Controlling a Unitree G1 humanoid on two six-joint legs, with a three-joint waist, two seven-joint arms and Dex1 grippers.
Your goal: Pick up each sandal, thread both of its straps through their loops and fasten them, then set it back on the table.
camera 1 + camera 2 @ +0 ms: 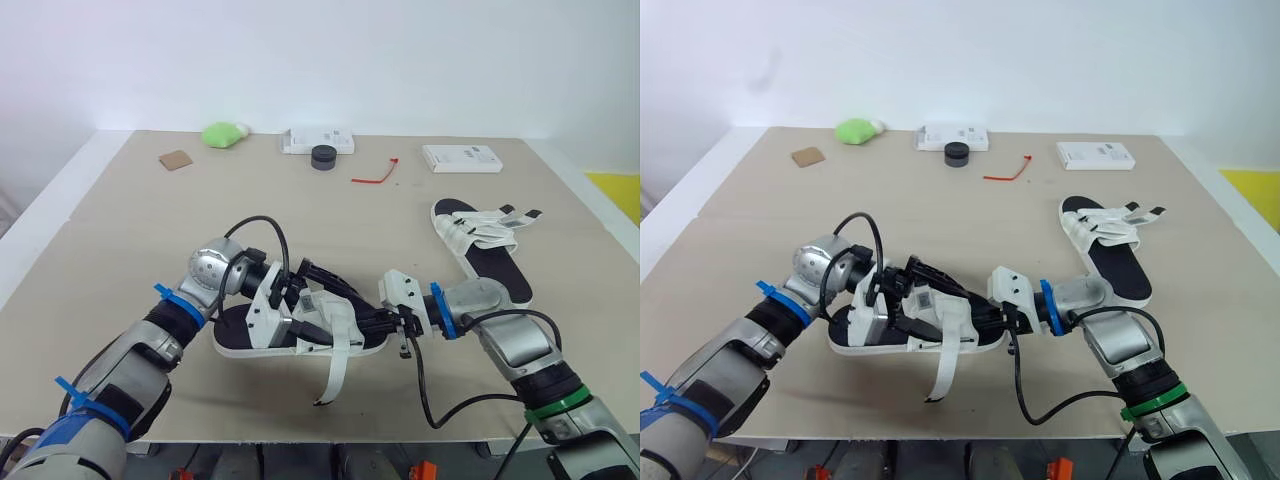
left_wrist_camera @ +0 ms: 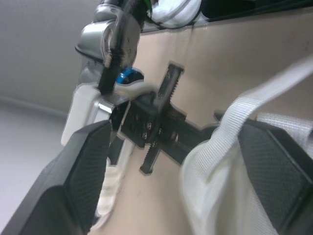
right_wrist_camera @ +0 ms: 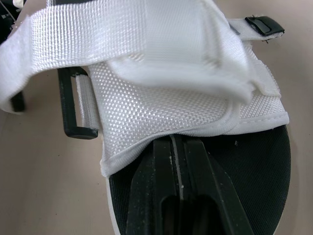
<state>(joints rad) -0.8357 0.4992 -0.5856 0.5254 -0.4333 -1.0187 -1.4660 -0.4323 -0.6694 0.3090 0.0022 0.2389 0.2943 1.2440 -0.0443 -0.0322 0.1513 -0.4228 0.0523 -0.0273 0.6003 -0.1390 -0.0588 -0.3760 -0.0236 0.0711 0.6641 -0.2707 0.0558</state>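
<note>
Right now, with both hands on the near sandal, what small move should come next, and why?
Probably the left hand should close on the loose strap: its fingers stand open with that strap between them, and the strap trails unthreaded off the sandal, which the right hand touches at its other end.

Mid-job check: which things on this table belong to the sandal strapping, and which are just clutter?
For the job:
near sandal, with the left gripper and right gripper at it
far sandal

Lying about, along the far side:
green lump
brown card
left white box
black disc
red tie
right white box
</note>
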